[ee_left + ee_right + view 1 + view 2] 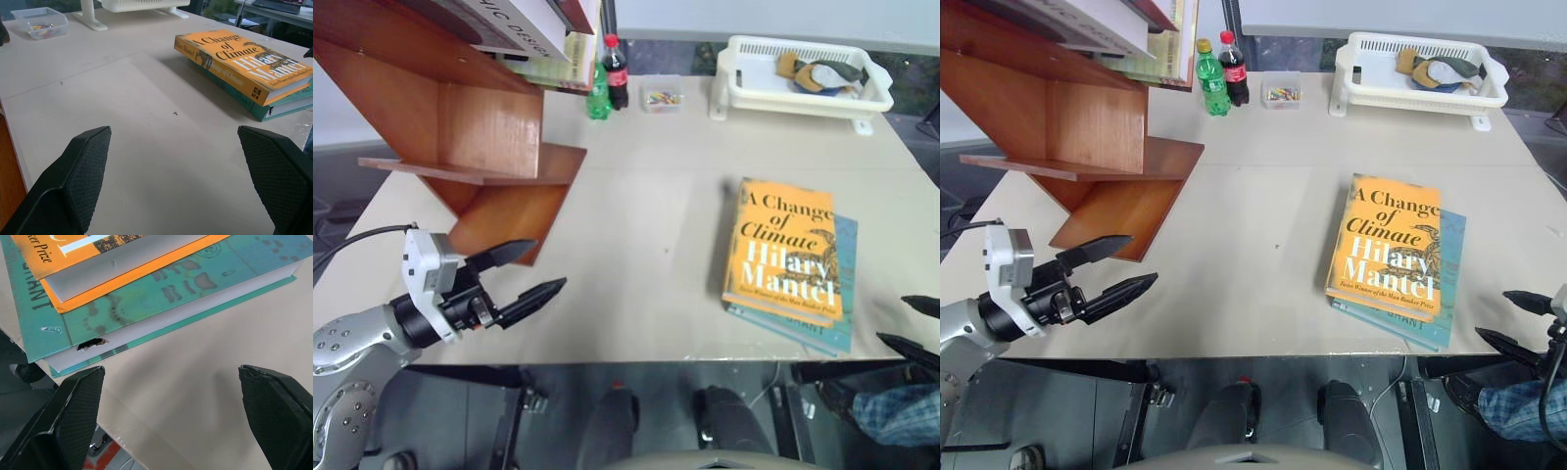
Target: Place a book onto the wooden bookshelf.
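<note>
Both our jaws gape empty; our right gripper [1520, 323] may snag the teal book [1435, 318] beneath the book [1391, 245].

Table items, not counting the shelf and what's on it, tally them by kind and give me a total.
Books: 2, orange book on teal book
Bottles: 2, green bottle, cola bottle
Baskets: 1, white basket
Clear boxes: 1, small box
Total: 6

Bright, even light; soft shadow beside the book [234, 58]; sharp focus.
</note>
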Tool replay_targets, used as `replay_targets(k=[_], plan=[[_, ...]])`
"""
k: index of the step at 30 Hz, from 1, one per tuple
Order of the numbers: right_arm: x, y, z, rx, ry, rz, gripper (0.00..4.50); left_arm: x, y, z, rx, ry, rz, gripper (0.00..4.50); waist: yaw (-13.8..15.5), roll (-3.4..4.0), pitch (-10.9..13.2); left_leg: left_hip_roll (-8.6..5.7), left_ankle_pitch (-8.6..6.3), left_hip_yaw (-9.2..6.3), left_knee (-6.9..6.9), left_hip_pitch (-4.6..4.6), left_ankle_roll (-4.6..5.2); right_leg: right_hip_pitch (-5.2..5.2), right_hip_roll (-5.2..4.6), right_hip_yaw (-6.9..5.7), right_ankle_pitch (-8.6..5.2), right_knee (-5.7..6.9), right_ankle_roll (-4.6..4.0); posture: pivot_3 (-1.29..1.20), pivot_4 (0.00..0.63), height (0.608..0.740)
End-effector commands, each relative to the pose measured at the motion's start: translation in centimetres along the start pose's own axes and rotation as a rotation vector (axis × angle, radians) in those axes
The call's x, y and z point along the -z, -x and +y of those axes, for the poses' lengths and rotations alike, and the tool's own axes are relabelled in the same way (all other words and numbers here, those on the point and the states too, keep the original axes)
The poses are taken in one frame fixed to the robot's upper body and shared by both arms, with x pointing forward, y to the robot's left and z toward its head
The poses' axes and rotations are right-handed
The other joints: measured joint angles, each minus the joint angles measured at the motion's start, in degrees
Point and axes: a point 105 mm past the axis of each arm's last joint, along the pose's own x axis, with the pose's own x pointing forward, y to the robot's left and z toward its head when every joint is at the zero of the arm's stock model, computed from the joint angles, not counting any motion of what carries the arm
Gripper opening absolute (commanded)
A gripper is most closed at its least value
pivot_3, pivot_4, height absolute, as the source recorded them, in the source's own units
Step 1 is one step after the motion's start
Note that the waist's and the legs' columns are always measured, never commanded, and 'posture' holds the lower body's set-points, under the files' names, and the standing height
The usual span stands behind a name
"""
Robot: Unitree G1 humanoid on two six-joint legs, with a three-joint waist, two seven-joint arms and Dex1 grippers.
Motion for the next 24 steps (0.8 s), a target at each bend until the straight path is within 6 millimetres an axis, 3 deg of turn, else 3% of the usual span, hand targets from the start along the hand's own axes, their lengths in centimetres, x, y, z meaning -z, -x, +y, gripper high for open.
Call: replay_targets(k=[1, 15, 22, 24], plan=[[-0.5, 0.2, -0.4, 0.008, 0.041, -0.008, 4.50, -1.0, 0.0, -0.2, 0.026, -0.044, -0.009, 4.44, 0.0, 0.00, 0.0, 0.00, 0.00, 0.00, 0.00, 0.00, 0.00, 0.00, 0.00, 0.00, 0.00, 0.00, 0.00, 0.00, 0.150, 0.740], [-0.4, -1.3, -0.6, 0.053, 0.089, -0.025, 4.50, -1.5, -2.0, -1.3, 0.123, -0.022, -0.047, 4.44, -0.1, 0.00, 0.0, 0.04, -0.04, 0.27, -0.02, 0.10, 0.06, 0.00, 0.05, 0.26, 0.00, 0.02, 0.01, 0.00, 0.150, 0.740], [-0.9, -2.0, -1.2, 0.108, 0.079, -0.026, 4.50, -2.3, -3.7, -1.7, 0.123, 0.089, -0.051, 4.44, -0.1, 0.00, 0.0, 0.04, -0.04, 0.29, -0.01, 0.10, 0.06, 0.00, 0.06, 0.30, 0.01, 0.03, 0.02, 0.00, 0.150, 0.740], [-1.2, -2.0, -1.8, 0.137, 0.080, -0.025, 3.99, -2.3, -3.9, -1.9, 0.144, 0.133, -0.038, 4.50, -0.1, -0.01, 0.0, 0.04, -0.04, 0.28, -0.02, 0.11, 0.07, 0.00, 0.06, 0.31, 0.02, 0.03, 0.02, 0.00, 0.150, 0.740]])
